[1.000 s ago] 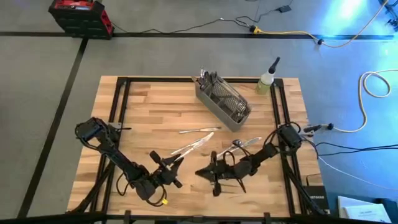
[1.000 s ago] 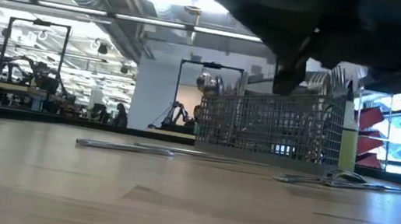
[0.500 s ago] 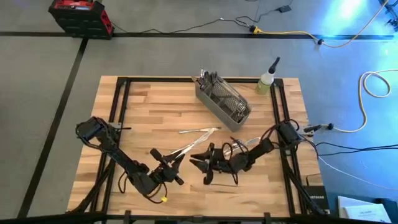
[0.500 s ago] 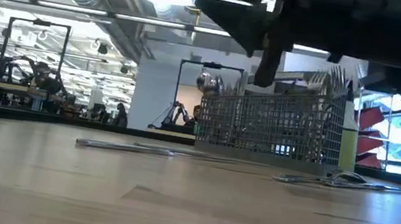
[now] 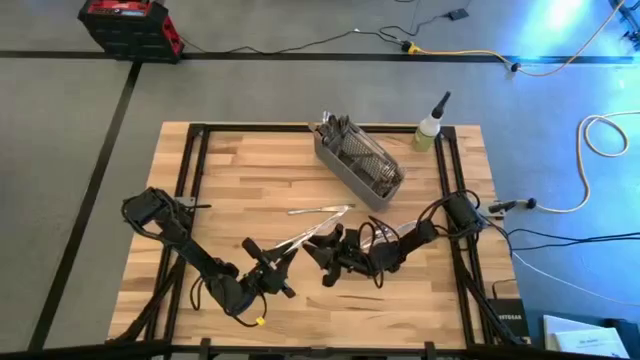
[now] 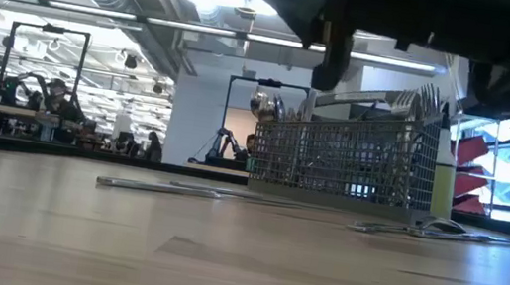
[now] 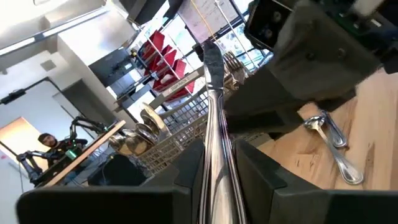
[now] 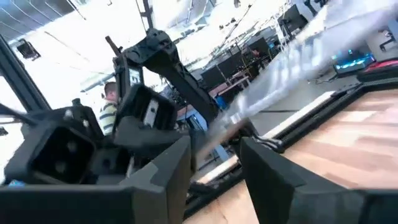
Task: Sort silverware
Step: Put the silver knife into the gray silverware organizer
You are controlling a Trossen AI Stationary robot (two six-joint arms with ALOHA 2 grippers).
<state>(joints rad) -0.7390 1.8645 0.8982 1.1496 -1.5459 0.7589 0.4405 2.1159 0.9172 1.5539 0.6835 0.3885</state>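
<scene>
Shiny metal silverware piece (image 7: 214, 124) sits clamped between the left gripper (image 7: 217, 180) fingers.

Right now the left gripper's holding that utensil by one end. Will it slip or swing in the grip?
The utensil looks rigid, slim polished metal, so probably no flex. The left gripper pinches only one end, so it could pivot if bumped. The right gripper is close, making contact plausible.

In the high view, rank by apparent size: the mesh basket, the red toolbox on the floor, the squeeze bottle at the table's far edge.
1. Mesh basket and red toolbox: they look about equal, so I won't separate them, and the toolbox is cut off by the frame edge.
2. Squeeze bottle, clearly smallest.
</scene>
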